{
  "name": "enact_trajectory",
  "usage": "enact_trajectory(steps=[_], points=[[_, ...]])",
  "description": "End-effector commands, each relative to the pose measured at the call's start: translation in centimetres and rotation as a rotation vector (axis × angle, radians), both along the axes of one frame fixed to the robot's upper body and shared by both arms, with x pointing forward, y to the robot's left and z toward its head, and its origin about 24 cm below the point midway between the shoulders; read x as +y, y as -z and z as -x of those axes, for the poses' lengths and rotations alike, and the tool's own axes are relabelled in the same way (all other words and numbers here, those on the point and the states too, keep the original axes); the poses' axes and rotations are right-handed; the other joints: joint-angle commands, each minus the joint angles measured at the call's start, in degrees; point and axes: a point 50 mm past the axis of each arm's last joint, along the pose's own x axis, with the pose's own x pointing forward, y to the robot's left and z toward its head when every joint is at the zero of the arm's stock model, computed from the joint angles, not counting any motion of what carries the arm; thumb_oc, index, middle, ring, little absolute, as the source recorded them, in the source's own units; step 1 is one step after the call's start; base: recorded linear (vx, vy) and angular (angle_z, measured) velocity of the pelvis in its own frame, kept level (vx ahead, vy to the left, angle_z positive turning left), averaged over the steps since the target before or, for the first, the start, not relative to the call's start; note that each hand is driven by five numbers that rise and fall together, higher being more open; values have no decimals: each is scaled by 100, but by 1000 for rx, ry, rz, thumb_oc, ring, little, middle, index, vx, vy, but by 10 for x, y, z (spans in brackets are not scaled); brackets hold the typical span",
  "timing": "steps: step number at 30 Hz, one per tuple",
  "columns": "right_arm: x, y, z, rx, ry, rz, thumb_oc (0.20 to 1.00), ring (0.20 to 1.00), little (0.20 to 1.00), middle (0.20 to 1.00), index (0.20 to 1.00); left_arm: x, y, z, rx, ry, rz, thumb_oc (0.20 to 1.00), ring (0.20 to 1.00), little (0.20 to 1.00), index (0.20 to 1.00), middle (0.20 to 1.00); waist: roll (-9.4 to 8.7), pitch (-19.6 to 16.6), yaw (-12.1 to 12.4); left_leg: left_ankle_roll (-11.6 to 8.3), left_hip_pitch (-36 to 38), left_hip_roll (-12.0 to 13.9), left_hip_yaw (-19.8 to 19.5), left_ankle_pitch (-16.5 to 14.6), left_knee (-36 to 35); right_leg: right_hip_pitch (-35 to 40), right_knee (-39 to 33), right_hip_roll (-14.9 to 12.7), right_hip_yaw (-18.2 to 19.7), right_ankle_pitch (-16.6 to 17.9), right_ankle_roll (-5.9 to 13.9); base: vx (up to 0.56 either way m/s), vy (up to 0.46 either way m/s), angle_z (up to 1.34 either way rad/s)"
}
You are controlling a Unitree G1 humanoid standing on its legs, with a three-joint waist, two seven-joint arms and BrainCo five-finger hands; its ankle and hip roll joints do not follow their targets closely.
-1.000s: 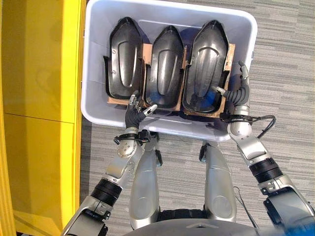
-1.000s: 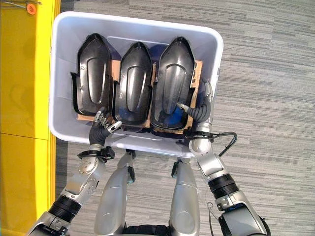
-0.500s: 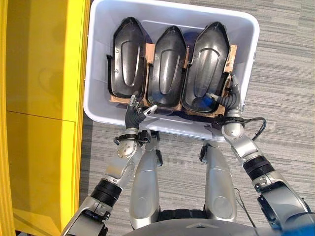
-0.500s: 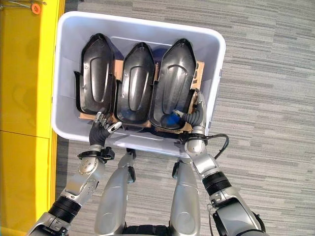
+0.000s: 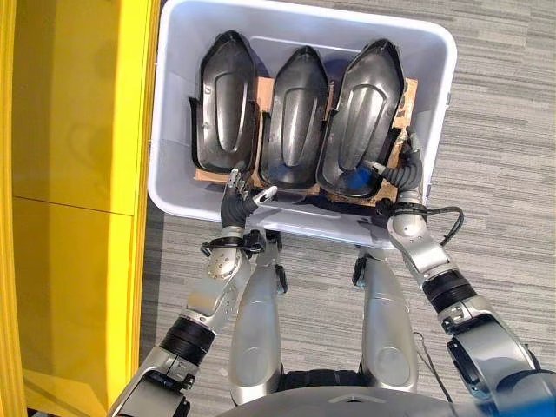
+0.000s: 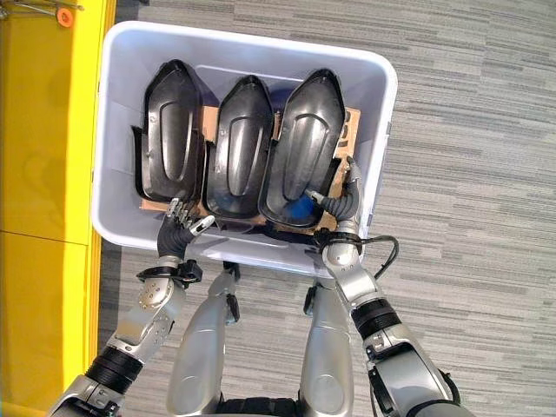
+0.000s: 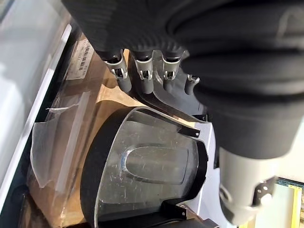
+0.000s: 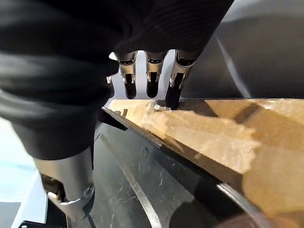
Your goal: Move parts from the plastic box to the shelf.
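Note:
A pale plastic box holds three black shell-shaped parts side by side: left part, middle part, right part. They rest on brown cardboard. My left hand is at the box's near wall between the left and middle parts, fingers straight, tips at a part's rim. My right hand straddles the right part's near right rim: thumb inside the shell, straight fingers on the cardboard outside it.
A yellow shelf runs down the left side, close against the box. Grey striped carpet lies to the right of the box and in front of it.
My right hand has moved down at the right part's near rim. That part has shifted slightly. The left hand has stayed put.

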Motion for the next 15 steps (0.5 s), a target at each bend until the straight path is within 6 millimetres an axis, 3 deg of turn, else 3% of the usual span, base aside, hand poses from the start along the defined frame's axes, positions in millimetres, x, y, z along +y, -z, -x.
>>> enact_trajectory(steps=[1, 11, 15], points=[[-17, 22, 3, 107, 74, -58, 1000, 1000, 1000, 1000, 1000, 6, -4, 10, -51, 12, -8, 1000, 1000, 1000, 1000, 1000, -4, -178, 89, -131, -264, 249, -75, -387, 627, 180, 305, -608, -179, -276, 482, 0, 0, 0], [-16, 21, -1, 115, 100, -19, 1000, 1000, 1000, 1000, 1000, 3, -6, 10, -55, 21, -6, 1000, 1000, 1000, 1000, 1000, 25, -178, 115, -120, -272, 241, -70, -384, 619, 164, 319, -596, -159, -281, 475, 0, 0, 0], [-17, 21, -6, 138, 122, 83, 1000, 1000, 1000, 1000, 1000, 1, -8, 10, -63, 27, -4, 1000, 1000, 1000, 1000, 1000, 44, -178, 137, -114, -306, 239, -86, -380, 623, 138, 324, -601, -172, -281, 473, 0, 0, 0]])
